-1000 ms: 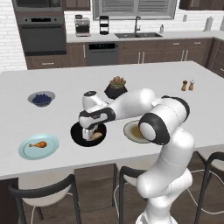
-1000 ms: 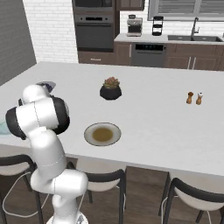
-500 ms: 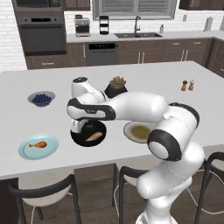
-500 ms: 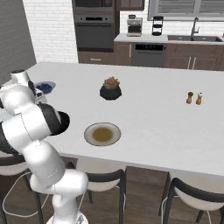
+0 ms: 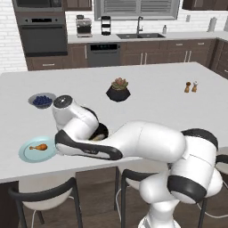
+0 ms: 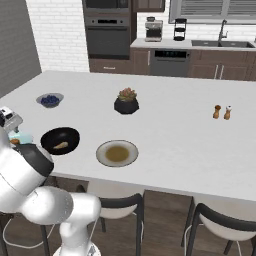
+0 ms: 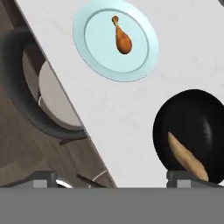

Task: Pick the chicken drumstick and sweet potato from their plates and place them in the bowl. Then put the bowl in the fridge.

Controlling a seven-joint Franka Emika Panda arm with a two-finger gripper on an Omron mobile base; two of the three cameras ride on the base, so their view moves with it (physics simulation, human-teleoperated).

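Across the white table [image 7: 131,105] in the hand view, you have two targets laid out: the light blue plate [image 7: 94,61] toward the upper middle of the frame, and the black bowl [image 7: 205,118] at the lower right, cut by the right edge. Plate and bowl sit near each other with a strip of bare table between them.

Your sweet potato [image 7: 187,156] already lies in the bowl, slanting from upper left to lower right just above the right finger tip. The beige plate [image 6: 117,153] holds a brownish liquid in the right base view, to the right of the bowl.

What matters for your next reach is the chicken drumstick [image 7: 123,38]. It rests a little right of the centre of the blue plate, well up the frame from the fingers [image 7: 45,177] and between their two tips sideways. Its long axis runs nearly up and down the frame, thin bone tip toward the top, meaty end toward the bottom, so the fingers look set across it.

Those fingers stand spread wide and carry nothing. You would likely need to travel up-frame, then descend over the meaty end.
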